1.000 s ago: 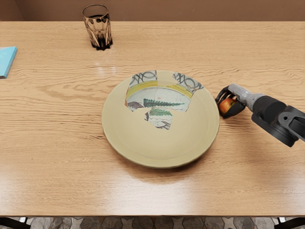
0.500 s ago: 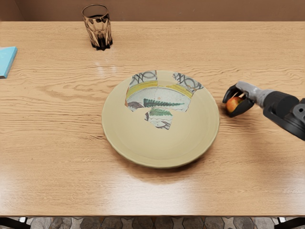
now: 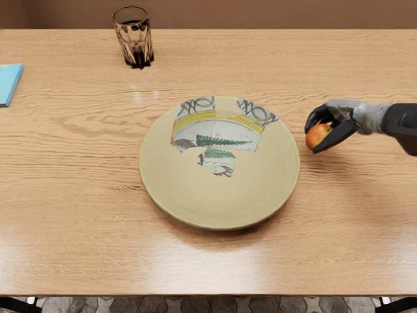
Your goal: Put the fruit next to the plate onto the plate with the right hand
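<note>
ok, quick status for you. right hand (image 3: 331,122) comes in from the right edge of the table (image 3: 78,215). its dark fingers (image 3: 315,119) are curled round the fruit (image 3: 317,136), so call it gripping the fruit, not open. fruit is small, red-orange w/ a yellow patch, apple-like. it's right of mid-table, just beside the right rim of the plate (image 3: 169,189) but not touching it, w/ a strip of bare wood between. can't tell if the fruit is lifted or resting on the wood, the shadow is too faint to call.

plate is big and beige w/ a patterned patch on its far half, and sits abt mid-table. nothing is on it.

progress, as i judge it: reach and grasp look done, so roughly the first half. transfer is not yet done. what's left for you: raise the fruit enough to clear the rim, carry it over the rim toward mid-table, set it down on the plate, let go.

glass (image 3: 133,36) is at the far edge and the blue item (image 3: 9,83) at the left edge. both are well apart from that path. left arm is not in view.
</note>
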